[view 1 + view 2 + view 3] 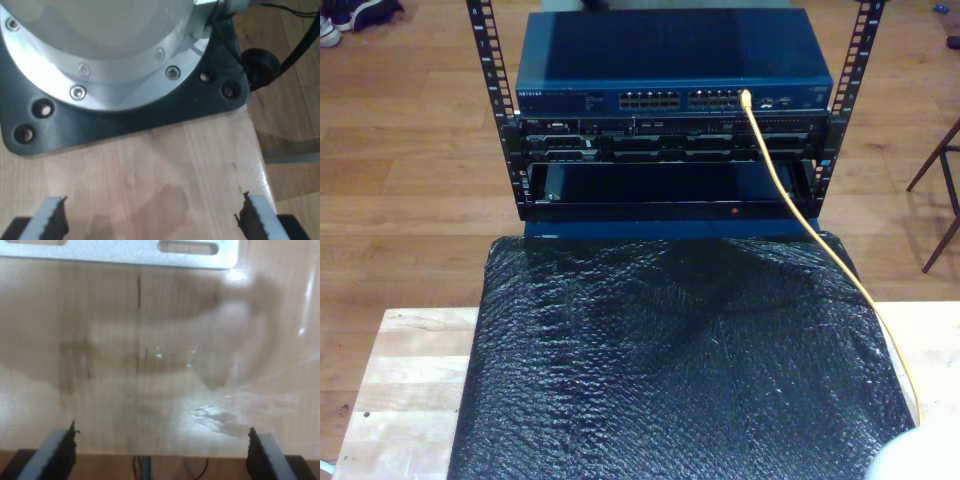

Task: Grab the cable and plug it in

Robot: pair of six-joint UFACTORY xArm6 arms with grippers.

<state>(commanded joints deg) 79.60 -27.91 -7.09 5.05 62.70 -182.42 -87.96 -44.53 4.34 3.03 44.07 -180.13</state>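
So the cable [817,232] is sitting plugged into the blue switch [672,62], trailing over the black sheet [670,370] toward the bench's [405,385] edge. First pincer [150,217] and second pincer [162,452] are both hanging spread wide, gripping nothing.

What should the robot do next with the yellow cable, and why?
Probably nothing big: I'd hold off grabbing and not pull on it. The cable already has its end in a port on the blue switch. My first gripper and my second gripper both have open, empty jaws over bare wood, away from the cable.
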